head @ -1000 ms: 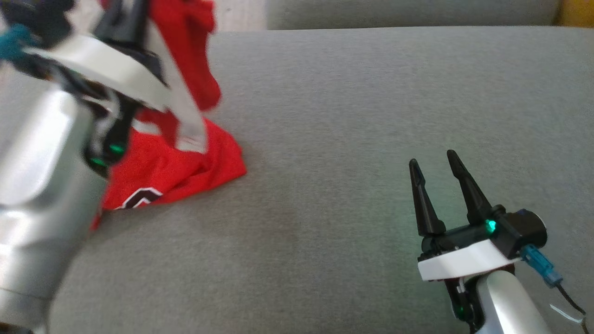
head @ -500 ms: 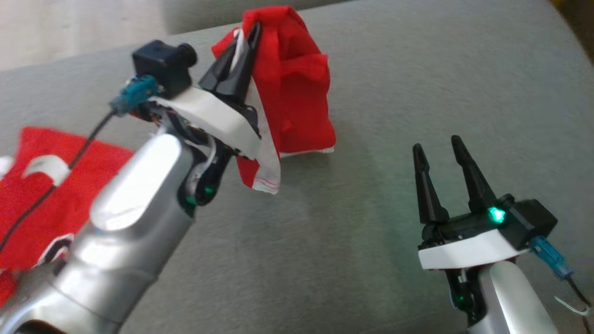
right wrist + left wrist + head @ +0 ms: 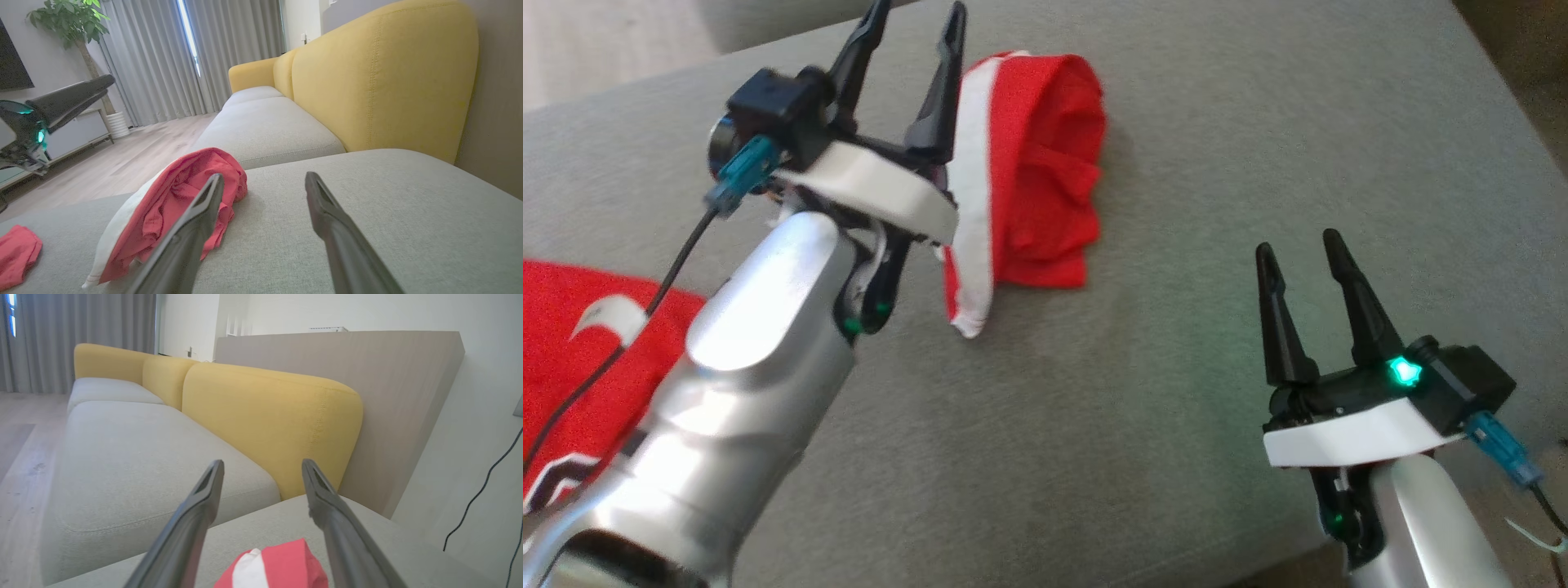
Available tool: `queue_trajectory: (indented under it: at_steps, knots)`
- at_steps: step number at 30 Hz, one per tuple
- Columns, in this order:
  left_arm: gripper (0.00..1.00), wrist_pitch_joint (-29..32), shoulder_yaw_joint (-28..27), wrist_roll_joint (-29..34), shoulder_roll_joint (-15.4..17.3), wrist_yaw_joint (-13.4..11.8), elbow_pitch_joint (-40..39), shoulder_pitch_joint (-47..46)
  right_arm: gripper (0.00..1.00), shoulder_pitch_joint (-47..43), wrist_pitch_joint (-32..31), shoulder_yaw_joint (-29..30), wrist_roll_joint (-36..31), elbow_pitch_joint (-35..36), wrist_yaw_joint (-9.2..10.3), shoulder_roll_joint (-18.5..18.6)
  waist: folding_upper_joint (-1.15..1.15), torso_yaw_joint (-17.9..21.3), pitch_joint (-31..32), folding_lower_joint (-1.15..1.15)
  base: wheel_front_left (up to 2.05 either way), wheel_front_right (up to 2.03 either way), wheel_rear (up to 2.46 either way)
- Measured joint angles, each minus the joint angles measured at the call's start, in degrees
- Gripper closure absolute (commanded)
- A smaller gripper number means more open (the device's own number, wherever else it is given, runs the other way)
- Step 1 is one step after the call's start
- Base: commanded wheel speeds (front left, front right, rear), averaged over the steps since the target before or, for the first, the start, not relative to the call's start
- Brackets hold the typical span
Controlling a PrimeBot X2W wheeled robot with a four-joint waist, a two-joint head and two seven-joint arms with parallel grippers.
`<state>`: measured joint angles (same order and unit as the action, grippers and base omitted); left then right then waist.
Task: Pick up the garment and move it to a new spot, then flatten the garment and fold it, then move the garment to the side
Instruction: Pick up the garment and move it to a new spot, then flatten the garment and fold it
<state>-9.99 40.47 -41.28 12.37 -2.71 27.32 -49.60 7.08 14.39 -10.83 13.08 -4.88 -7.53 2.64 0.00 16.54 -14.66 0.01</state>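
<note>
Grey sofa seat point(image 3: 1176, 122) bears the red garment point(image 3: 1037, 180), crumpled in a heap with a white band point(image 3: 968, 204). Just beside it the left gripper point(image 3: 919, 12) stands with fingers apart, empty. Well apart to the right, the right gripper point(image 3: 1298, 245) is also spread, empty.

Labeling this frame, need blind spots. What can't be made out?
- Head view: left arm hides whether the red cloth joins the bunched garment; the cloth's print is cut by the left edge.
- Left wrist view: garment mostly cut off by the bottom edge, under the open left hand.
- Right wrist view: a finger of the right hand covers part of the garment.
</note>
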Motion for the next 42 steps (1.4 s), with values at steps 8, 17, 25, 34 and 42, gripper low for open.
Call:
queue_trajectory:
  at_steps: [8,17,25,34,42]
  knots:
    - [0.00,-4.3,-1.3,5.1,5.3,-0.8,-3.3,5.8,0.00,-0.3,0.0,2.5,-2.3,-0.6,0.00,0.0,0.00,-7.4,2.6,0.00,0.00,0.00,0.00]
    - [0.00,-4.5,-4.4,10.2,6.7,-3.9,-11.9,22.3,0.00,-1.1,0.0,6.8,-5.9,-1.2,0.00,0.0,0.00,-16.5,6.9,-0.01,0.00,0.00,0.00]
    - [0.00,-4.5,-9.8,14.9,3.9,-4.4,-16.2,36.2,0.00,-5.3,0.0,6.6,-6.6,-1.5,0.00,0.0,0.00,-20.3,11.3,-0.02,0.00,0.00,0.00]
    - [0.00,-4.5,-14.7,18.9,-0.8,-1.4,-17.0,39.6,0.00,-7.2,0.0,5.5,-6.6,-2.1,0.00,0.0,0.00,-21.9,11.8,-0.01,0.00,0.00,0.00]
    - [0.00,-4.5,-16.4,20.8,-3.8,2.4,-15.2,39.3,0.00,-2.7,-2.4,0.1,-5.8,-10.5,0.00,0.0,0.00,-25.0,9.9,-0.01,0.00,0.00,0.00]
